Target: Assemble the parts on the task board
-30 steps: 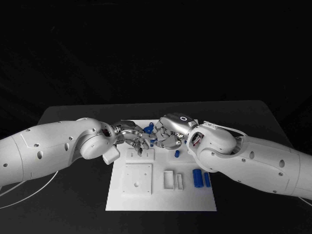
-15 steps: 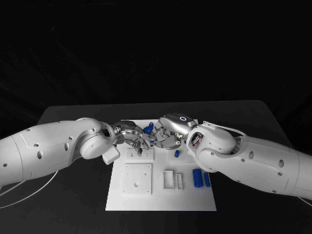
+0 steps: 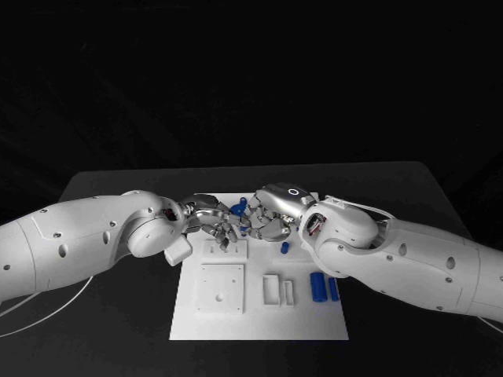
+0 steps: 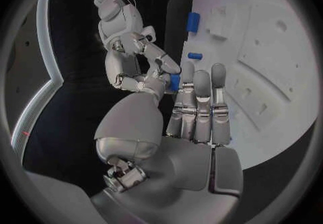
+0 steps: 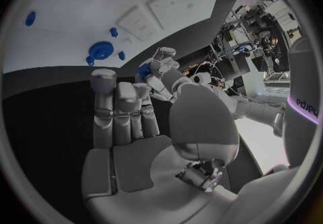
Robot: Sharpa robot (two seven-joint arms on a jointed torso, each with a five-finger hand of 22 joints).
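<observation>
white task board [image 3: 207,314], blue parts [image 3: 317,286], seemingly plain

head cam high, front-on, wrist cams close, all share task board [image 3: 259,302]

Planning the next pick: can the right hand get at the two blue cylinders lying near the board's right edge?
Probably yes. The blue cylinders lie uncovered on the task board, beside the right forearm; the right hand would have to pull back from the left hand.
</observation>
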